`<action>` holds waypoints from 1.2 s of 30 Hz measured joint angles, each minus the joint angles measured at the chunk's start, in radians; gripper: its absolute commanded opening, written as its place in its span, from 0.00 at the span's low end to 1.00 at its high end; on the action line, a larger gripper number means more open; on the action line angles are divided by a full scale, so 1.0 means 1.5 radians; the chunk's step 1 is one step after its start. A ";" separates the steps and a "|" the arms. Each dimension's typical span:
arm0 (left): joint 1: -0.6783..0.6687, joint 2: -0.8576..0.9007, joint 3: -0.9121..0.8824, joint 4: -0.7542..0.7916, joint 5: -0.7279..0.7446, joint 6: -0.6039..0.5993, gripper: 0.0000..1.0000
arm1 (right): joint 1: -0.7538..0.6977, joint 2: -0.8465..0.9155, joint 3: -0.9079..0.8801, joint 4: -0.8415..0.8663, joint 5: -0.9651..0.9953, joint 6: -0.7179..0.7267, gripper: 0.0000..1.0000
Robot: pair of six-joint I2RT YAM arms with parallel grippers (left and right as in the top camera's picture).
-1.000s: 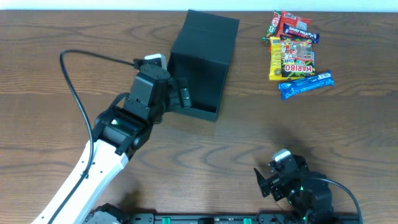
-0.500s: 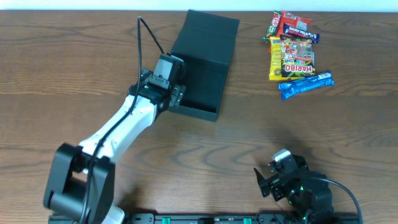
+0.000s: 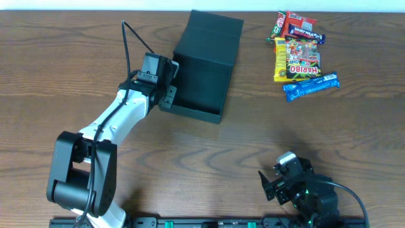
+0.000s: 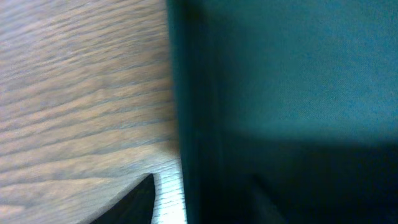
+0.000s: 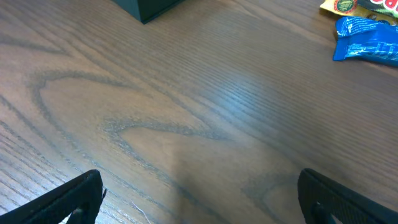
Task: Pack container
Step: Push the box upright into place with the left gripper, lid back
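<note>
The black container [image 3: 209, 76] stands open at the back middle of the table, its flap lid raised at the far side. My left gripper [image 3: 167, 82] is at the container's left wall. In the left wrist view the dark wall [image 4: 193, 124] fills the middle; one finger rests outside on the wood with a gap to the wall, and the other is only a faint shape inside the dark interior. The jaws [image 4: 199, 202] straddle the wall and look open. My right gripper [image 3: 273, 185] is open and empty low over the front of the table, fingers wide apart [image 5: 199, 196].
A pile of snack packets lies at the back right: a yellow Haribo bag [image 3: 302, 58], a blue bar [image 3: 310, 87], which also shows in the right wrist view [image 5: 367, 40], and red and blue chocolate bars [image 3: 297, 25]. A black cable [image 3: 130, 38] loops above the left arm.
My left arm has swung around and its gripper has come down at the container's left wall. The right arm has not moved.
</note>
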 measured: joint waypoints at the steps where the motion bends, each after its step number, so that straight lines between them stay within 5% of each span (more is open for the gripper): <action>1: 0.000 0.000 0.000 0.000 0.005 -0.001 0.28 | 0.000 0.000 0.000 0.000 0.000 0.000 0.99; 9: 0.000 0.000 0.000 -0.006 0.015 -0.089 0.06 | 0.000 0.000 0.000 0.000 0.000 0.000 0.99; 23: 0.000 -0.001 0.007 -0.052 0.040 -0.290 0.06 | 0.000 0.000 0.000 0.000 0.000 0.000 0.99; 31: 0.000 -0.001 0.008 -0.055 0.042 -0.294 0.06 | 0.000 0.000 0.000 0.000 0.000 0.000 0.99; 33: 0.000 -0.001 0.008 -0.057 0.044 -0.288 0.23 | 0.000 0.000 0.000 0.000 0.000 0.000 0.99; 36: 0.000 0.000 0.004 -0.078 0.052 -0.283 0.76 | 0.000 0.000 0.000 0.000 0.000 0.000 0.99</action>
